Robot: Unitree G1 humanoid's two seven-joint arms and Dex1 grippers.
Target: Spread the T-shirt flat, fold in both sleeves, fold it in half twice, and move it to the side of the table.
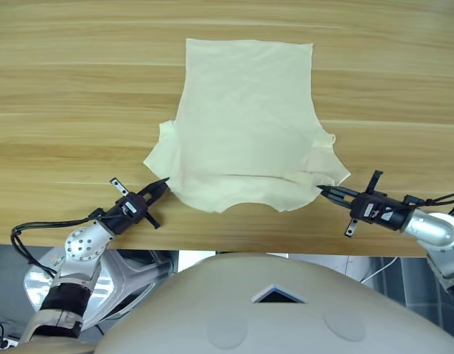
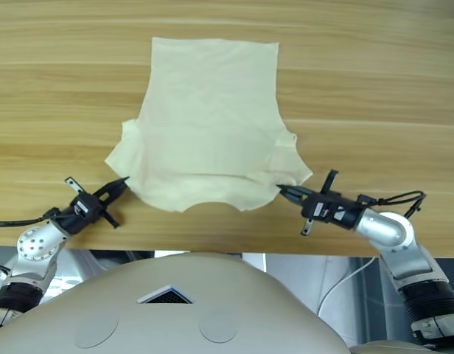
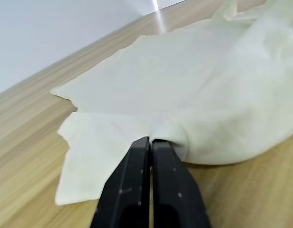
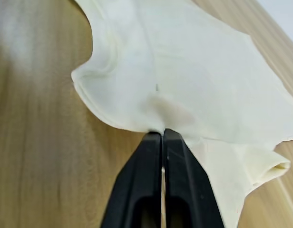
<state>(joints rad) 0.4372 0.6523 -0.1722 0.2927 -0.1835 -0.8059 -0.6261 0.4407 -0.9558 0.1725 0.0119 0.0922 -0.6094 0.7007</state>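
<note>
Left gripper [image 1: 162, 183]: fingers pressed together with no gap, the tips nipping a small bit of T-shirt [image 1: 245, 118] fabric at the near shoulder edge, just beside the left sleeve [image 1: 162, 151]. Right gripper [image 1: 323, 189]: same, closed tight, with cloth puckered at the tips in the right wrist view, at the other shoulder next to the right sleeve [image 1: 329, 158]. Both bites look shallow, only at the fingertips.

The pale yellow shirt lies on the wooden table [image 1: 65, 88]. Its neckline [image 1: 245, 208] is toward the robot and close to the near table edge; the hem [image 1: 249, 43] is far. The body is mostly flat. The left sleeve lies out flat, the right sleeve is bunched and partly curled under.

Risks (judgement):
- Thin pinch: a sideways or upward tug could slip the fabric out of one gripper, leaving the shirt skewed.
- Uneven pull between the arms would rotate the shirt or wrinkle the chest.
- Pulling toward the robot could drag the collar end off the near edge.
- The right sleeve fold may come out lumpy if its curl isn't flattened first.
- Tips may hold only the top layer, so the layers could separate when lifted.
</note>
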